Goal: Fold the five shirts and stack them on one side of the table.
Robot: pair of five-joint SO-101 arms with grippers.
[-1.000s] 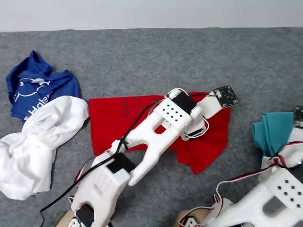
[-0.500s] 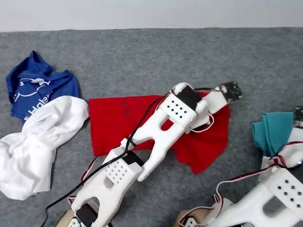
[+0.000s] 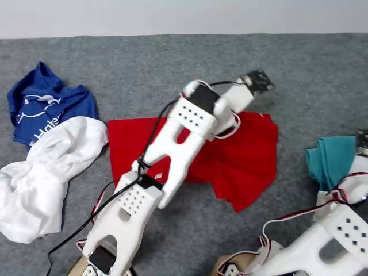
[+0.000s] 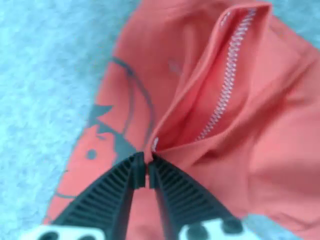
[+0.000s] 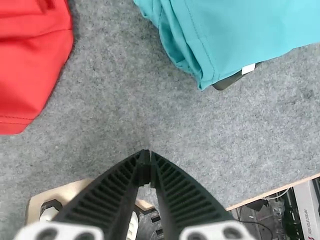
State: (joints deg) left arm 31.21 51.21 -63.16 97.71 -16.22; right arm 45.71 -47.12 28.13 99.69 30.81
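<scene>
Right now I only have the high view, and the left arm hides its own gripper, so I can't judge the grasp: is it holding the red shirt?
Observer: Yes; the left gripper is shut on a fold of the red shirt, beside its stitched hem.
Operator: And the right gripper?
Observer: The right gripper is shut and empty, over the grey mat, apart from the teal shirt.
Operator: Anything under the teal one?
Observer: A dark object shows beneath its corner; I cannot tell what.
</scene>
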